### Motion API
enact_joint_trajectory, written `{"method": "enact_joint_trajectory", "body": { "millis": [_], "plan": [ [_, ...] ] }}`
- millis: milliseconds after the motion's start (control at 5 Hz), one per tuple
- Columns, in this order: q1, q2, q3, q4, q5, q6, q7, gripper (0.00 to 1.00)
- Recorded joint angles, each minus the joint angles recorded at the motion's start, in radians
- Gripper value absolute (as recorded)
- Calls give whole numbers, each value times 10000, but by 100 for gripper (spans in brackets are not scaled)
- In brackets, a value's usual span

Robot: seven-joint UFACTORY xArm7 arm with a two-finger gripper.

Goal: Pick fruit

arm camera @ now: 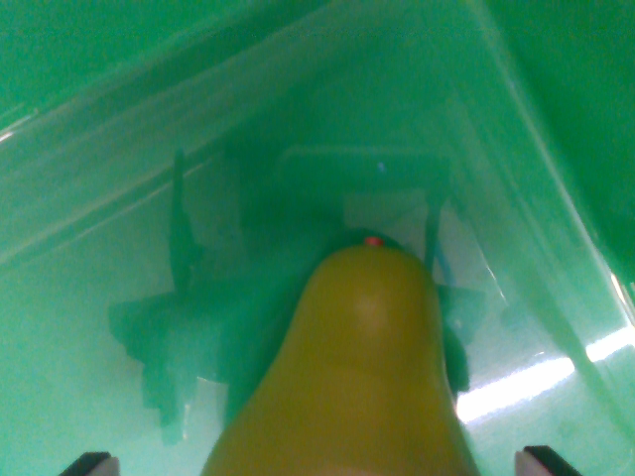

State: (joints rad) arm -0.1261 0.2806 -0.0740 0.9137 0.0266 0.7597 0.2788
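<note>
A yellow-green pear (362,367) fills the lower middle of the wrist view, its narrow end pointing away with a small red spot at the tip. It lies inside a clear plastic container (149,149) over a green surface. My gripper (319,462) straddles the pear. Only the two dark fingertips (91,462) show, at the bottom corners, with a visible gap between each one and the pear, so the gripper is open. The pear's wide end is cut off by the bottom edge.
The container's clear walls rise at the upper left and along the right (556,198). A dark reflection of the gripper (179,327) shows on the container floor. A bright glare strip (526,382) lies at the lower right.
</note>
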Motion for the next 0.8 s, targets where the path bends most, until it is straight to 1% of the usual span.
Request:
{"method": "enact_joint_trajectory", "body": {
  "millis": [600,800],
  "plan": [
    [0,-4,0,7,0,12,1,100],
    [1,-30,-1,56,-3,86,3,100]
  ]
}}
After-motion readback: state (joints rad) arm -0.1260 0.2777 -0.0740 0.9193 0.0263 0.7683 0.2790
